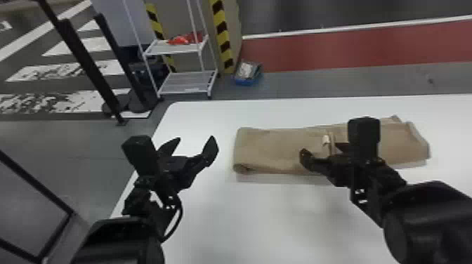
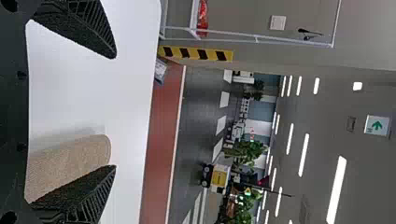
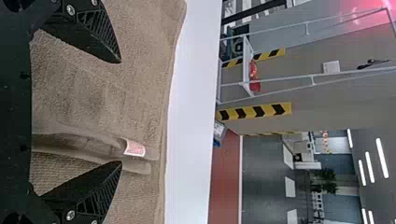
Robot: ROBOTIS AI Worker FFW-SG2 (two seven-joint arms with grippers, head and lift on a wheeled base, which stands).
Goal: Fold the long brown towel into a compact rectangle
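The brown towel (image 1: 274, 147) lies folded in a long flat strip on the white table, with a small pale label near its middle. My left gripper (image 1: 192, 148) is open, left of the towel's rounded left end. Over the towel's middle, beside the label, stands my right gripper (image 1: 321, 152), also open. In the left wrist view, the towel (image 2: 70, 158) shows behind one finger of the open left gripper (image 2: 115, 112). In the right wrist view, the towel (image 3: 98, 98) spreads behind the open right gripper (image 3: 121, 112), its labelled edge between the two fingers.
The white table (image 1: 267, 217) has its left edge under my left arm. Beyond it stand a white wire shelf (image 1: 186, 82) with red items, a blue bin (image 1: 247, 73) on the floor, and black posts at the left.
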